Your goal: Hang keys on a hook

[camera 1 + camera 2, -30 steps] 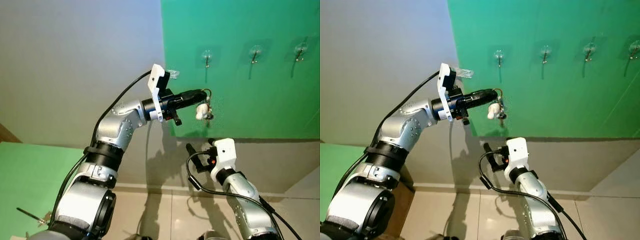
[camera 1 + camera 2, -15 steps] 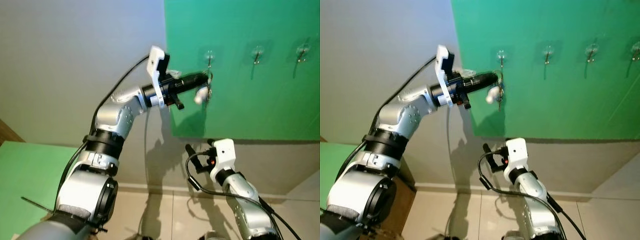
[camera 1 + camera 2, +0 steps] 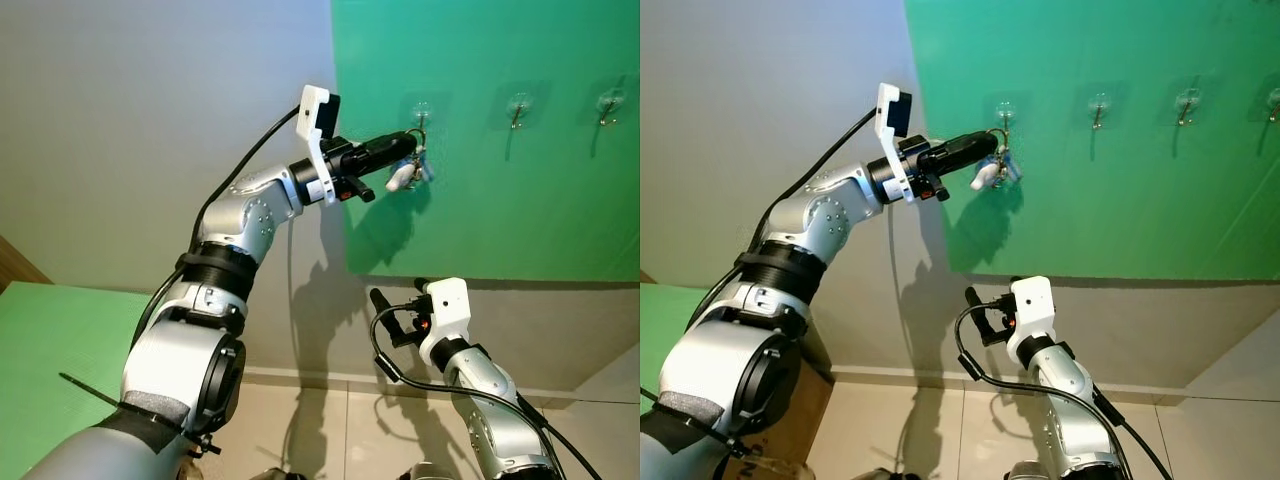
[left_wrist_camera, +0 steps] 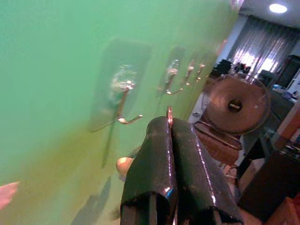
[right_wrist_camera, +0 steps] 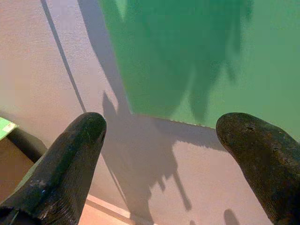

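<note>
My left gripper [image 3: 405,145] is raised against the green wall panel [image 3: 500,200], shut on the ring of a key bunch. The keys [image 3: 403,174], with a small white tag, dangle just under the fingertips. The leftmost hook [image 3: 419,112] is a clear-backed metal hook right above and beside the fingertips; in the left wrist view this hook [image 4: 123,101] lies just past the shut fingers [image 4: 161,164], and a sliver of ring pokes out at their tip. My right gripper [image 3: 395,318] hangs low near the wall's base, open and holding nothing.
Three more hooks [image 3: 517,106] [image 3: 603,101] line the green panel to the right. A grey wall [image 3: 150,120] lies left of the panel. A green surface [image 3: 40,340] sits low at the left. Tiled floor [image 3: 330,430] is below.
My left gripper has lifted the keys from below the leftmost hook up and rightward until the ring is level with it. The right arm has stayed put.
</note>
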`<state>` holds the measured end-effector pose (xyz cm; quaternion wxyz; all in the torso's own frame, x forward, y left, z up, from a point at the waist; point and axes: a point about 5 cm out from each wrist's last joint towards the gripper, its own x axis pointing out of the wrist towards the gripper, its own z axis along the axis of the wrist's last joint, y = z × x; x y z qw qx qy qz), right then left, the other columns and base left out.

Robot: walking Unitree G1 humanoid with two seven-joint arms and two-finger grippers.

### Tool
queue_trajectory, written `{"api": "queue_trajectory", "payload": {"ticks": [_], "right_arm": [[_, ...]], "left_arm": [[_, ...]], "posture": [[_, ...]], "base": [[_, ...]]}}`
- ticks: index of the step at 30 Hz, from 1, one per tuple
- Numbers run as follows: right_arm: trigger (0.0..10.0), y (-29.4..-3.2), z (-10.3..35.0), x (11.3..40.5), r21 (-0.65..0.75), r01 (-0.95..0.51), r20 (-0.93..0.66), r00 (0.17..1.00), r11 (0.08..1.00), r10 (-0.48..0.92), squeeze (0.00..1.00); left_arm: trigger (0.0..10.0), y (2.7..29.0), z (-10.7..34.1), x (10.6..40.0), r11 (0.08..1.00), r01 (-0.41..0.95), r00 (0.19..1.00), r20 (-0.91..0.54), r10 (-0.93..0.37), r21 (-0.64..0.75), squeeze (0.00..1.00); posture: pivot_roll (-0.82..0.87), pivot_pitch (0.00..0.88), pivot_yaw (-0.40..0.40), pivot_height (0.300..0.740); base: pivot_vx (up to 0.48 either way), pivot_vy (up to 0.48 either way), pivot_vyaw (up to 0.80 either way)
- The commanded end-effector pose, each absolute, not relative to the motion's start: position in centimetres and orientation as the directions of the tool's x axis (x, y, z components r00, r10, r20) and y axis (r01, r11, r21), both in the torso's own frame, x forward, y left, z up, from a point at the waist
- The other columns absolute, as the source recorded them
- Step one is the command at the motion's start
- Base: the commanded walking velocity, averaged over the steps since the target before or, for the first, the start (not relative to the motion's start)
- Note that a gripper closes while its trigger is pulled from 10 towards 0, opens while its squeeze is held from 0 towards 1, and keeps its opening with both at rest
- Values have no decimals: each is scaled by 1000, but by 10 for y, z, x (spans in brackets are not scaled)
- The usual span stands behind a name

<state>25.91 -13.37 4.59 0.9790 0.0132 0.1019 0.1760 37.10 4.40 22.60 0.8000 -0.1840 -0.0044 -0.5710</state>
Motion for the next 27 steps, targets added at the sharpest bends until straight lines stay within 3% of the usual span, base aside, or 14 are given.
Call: {"api": "queue_trajectory", "payload": {"ticks": [1,27], "right_arm": [[10000,-130,49,258,59,-354,-190,914,933,359,0],[10000,-128,48,258,63,-357,-191,912,932,362,0]], "left_arm": [[0,45,233,372,276,928,333,224,-916,-251,0],[0,37,237,380,303,915,362,214,-907,-266,0]], "posture": [[-327,1,157,740],[-335,1,166,740]], "base": [[0,0,0],[0,0,0]]}}
